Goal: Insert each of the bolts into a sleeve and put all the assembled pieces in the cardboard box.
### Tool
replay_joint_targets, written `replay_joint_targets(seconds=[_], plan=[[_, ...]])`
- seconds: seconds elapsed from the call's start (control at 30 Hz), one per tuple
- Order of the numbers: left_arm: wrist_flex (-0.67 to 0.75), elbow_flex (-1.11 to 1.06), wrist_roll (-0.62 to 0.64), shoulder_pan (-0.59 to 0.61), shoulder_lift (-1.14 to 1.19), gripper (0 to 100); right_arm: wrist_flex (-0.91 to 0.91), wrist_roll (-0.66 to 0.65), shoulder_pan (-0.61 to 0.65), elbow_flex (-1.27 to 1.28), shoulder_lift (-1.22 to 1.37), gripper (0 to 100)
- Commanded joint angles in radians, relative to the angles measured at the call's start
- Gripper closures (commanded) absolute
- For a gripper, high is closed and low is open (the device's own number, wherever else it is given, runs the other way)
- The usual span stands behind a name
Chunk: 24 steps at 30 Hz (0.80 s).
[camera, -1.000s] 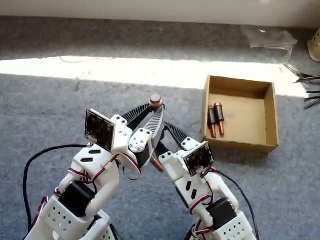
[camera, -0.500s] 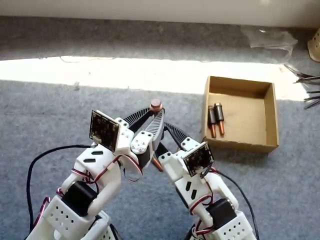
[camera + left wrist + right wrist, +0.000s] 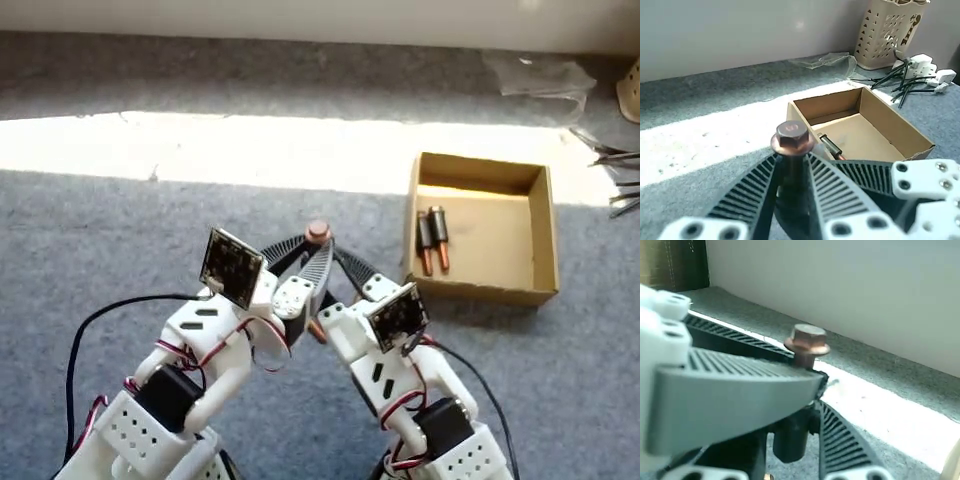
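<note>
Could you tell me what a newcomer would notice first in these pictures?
A copper-headed bolt sticks up from the shut left gripper, near the middle of the high view. Off to its right, an open cardboard box holds two assembled pieces lying side by side.

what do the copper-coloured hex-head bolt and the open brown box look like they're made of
The copper-coloured hex-head bolt: metal, perhaps copper-plated, going by the smooth reddish sheen on its flanged head. The open brown box: cardboard, matt and uncoated, with thin flat walls and plain cut edges.
</note>
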State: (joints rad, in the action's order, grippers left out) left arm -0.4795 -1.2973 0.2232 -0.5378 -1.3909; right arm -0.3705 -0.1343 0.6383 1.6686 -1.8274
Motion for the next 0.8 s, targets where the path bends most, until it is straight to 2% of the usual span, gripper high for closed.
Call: replay_joint_targets(seconds=[0.0,0.1,0.27,0.77], plan=[[0.018,0.012,-0.012,-0.002,-0.016,99,-0.002,0.002,0.007,0.130,-0.008,99.5],[0.018,0.010,-0.025,-0.002,-0.016,98,-0.002,0.002,0.007,0.130,-0.008,99.5],[0.018,0.007,-0.061,0.001,-0.016,89,-0.002,0.002,0.007,0.130,-0.008,99.5],[0.018,0.018,-0.063,0.041,-0.016,83,-0.002,0.002,0.007,0.130,-0.008,99.5]])
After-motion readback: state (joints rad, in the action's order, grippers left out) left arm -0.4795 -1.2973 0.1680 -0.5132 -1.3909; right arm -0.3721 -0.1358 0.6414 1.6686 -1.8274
